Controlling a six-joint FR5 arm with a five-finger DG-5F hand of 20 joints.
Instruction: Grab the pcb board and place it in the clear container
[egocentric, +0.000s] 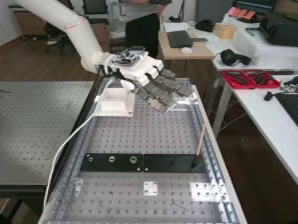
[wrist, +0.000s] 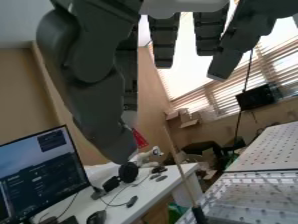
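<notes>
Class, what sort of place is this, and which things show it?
Probably a robotics lab: a jointed white robot arm with a dark grey hand is at a perforated metal bench, and a black-framed computer monitor stands nearby.

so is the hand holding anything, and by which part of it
Nothing, as far as I can see: the hand has its fingers extended, not closed on anything.

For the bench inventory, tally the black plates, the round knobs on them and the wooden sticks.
Black plates: 2
Round knobs: 3
Wooden stick: 1
Total: 6
</notes>
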